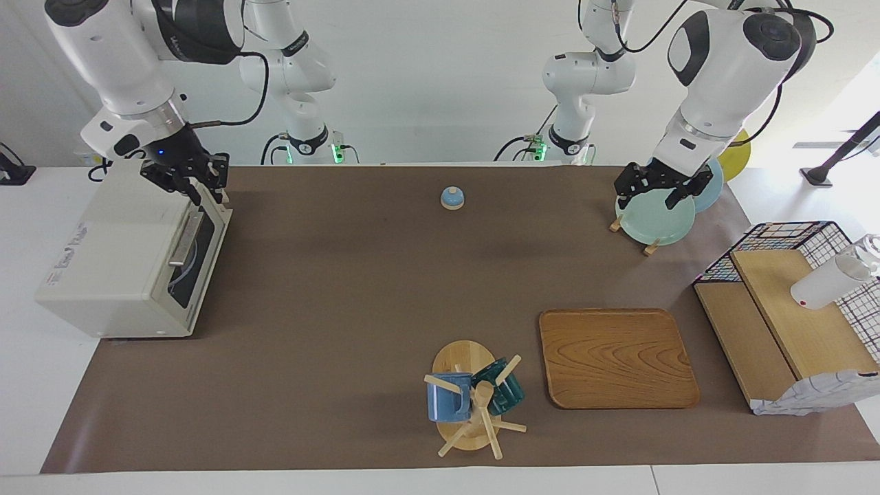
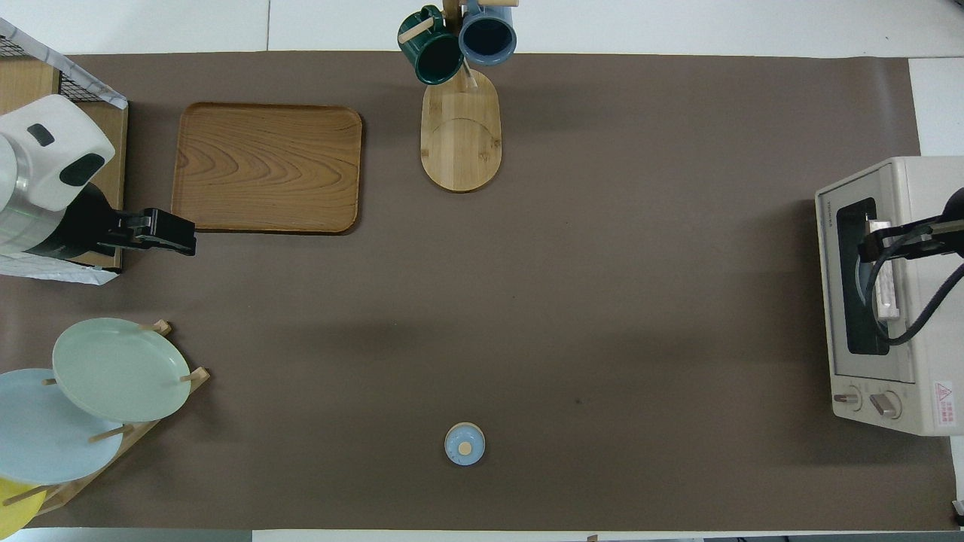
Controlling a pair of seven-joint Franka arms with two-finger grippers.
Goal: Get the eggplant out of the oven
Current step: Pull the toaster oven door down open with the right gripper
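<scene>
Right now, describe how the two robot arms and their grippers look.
Both arms have glossy white rounded shells with black joint caps and silver wrist rings. The left gripper and right gripper are black, with dark jaws. A black cable loops along the right arm; a small blue light glows at its wrist.

A wooden tray lies beside a mug stand holding two mugs; a small blue bell sits nearer the robots, and plates lean in a rack

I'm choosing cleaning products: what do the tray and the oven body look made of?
The tray looks like wood, with bold grain and a smooth, warm brown finish. The oven body looks like cream painted metal, flat and matte; its door has a dark glass window.
</scene>
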